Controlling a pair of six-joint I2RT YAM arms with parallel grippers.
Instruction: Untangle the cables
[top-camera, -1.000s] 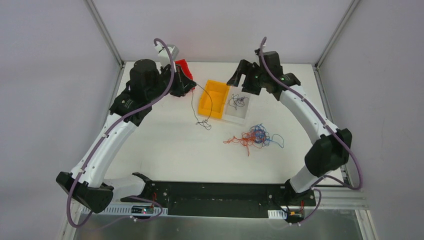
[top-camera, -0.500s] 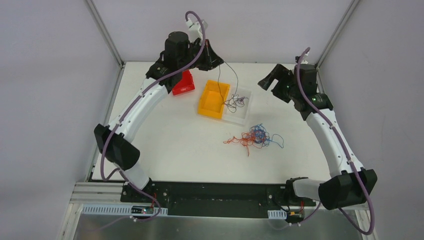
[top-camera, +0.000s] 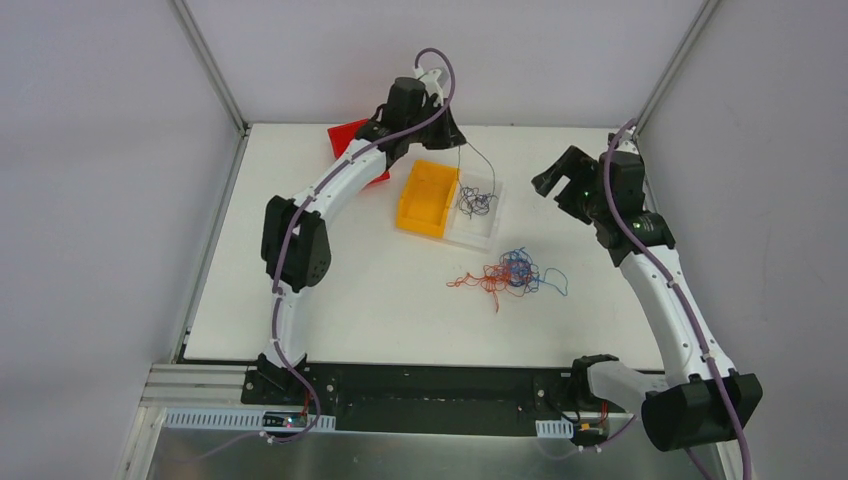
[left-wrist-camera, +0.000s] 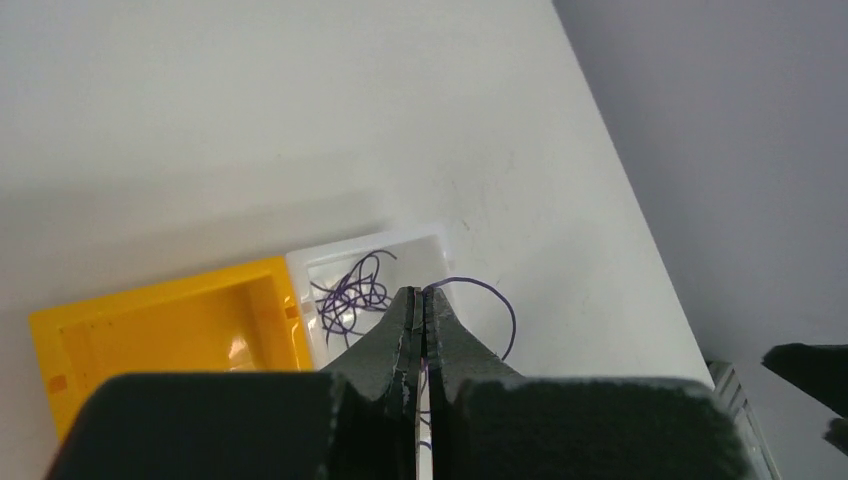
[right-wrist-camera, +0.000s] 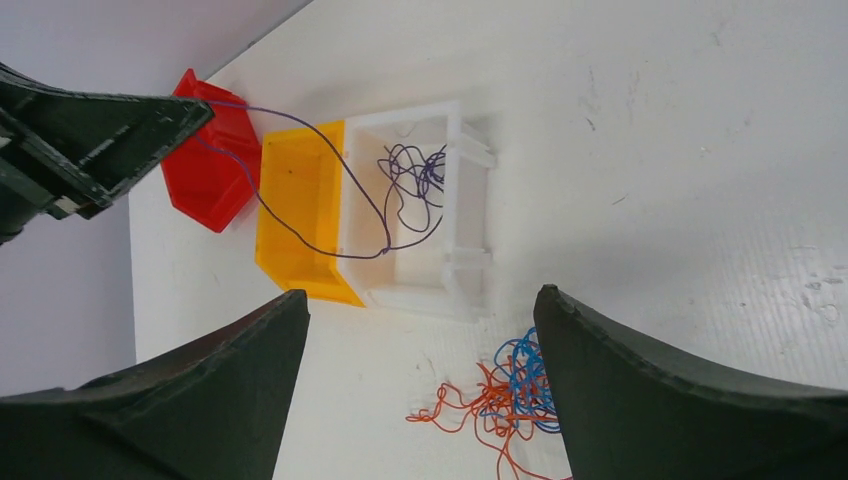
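Note:
My left gripper (top-camera: 452, 137) (left-wrist-camera: 421, 292) is shut on a thin purple cable (left-wrist-camera: 500, 305) and holds it high over the white bin (top-camera: 476, 211). The cable hangs down into the bin, where its bundle (top-camera: 474, 204) (right-wrist-camera: 410, 175) lies. A tangle of orange and blue cables (top-camera: 508, 272) (right-wrist-camera: 505, 395) lies on the table in front of the bins. My right gripper (top-camera: 548, 180) (right-wrist-camera: 420, 310) is open and empty, held above the table to the right of the bins.
A yellow bin (top-camera: 428, 199) stands against the white bin's left side. A red bin (top-camera: 352, 142) lies behind it at the back left. The table's back edge and the enclosure walls are close behind my left gripper.
My left arm has swung right and stretched out, carrying the purple cable over the white bin. My right arm has pulled back to the right, away from the bins.

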